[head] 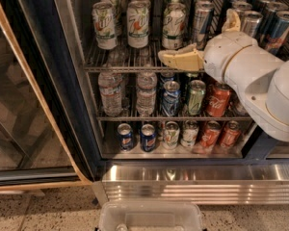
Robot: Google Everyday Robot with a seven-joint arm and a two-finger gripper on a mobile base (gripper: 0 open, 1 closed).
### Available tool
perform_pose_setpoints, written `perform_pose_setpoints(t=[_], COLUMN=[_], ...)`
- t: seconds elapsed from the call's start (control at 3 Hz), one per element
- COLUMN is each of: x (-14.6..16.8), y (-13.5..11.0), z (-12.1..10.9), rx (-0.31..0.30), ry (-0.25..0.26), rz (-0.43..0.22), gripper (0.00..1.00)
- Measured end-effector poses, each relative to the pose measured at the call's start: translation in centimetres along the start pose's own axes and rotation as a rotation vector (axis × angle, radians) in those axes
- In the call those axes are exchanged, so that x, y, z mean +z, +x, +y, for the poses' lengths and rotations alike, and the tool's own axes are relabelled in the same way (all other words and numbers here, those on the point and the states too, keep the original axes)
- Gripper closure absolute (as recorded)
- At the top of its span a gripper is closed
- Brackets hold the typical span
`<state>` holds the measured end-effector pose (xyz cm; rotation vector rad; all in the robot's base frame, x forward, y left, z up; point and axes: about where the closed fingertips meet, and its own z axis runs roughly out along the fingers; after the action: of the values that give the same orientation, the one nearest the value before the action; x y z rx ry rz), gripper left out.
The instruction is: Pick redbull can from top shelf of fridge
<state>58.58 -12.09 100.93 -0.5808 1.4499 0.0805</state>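
The fridge (197, 183) stands open in the camera view. Its top shelf (130, 67) is a chrome wire rack with rows of cans. The redbull can (202, 16), slim and silver with blue panels, stands upright at the front of a row, right of the white-and-green cans. My gripper (197, 35) is open in front of this shelf. One cream finger (179, 59) points left along the front rail below the can. The other finger (231, 21) points up just right of the can. The can shows between them, not clasped.
White-and-green cans (137, 18) fill the shelf's left, darker slim cans (278, 31) its right. Water bottles (111, 93) and red cola cans (216, 100) stand on the middle rack, blue cans (147, 136) on the bottom. The glass door (24, 105) hangs open at left. A clear bin (151, 218) sits below.
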Motion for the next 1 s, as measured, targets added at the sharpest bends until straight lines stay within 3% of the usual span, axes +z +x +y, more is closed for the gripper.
perform_pose_setpoints(t=[0.67, 1.0], x=[2.2, 3.2], y=[0.0, 0.3], z=[0.0, -0.1], rx=[0.073, 0.096], ry=[-0.035, -0.048], rz=[-0.064, -0.062], gripper=[0.00, 0.00])
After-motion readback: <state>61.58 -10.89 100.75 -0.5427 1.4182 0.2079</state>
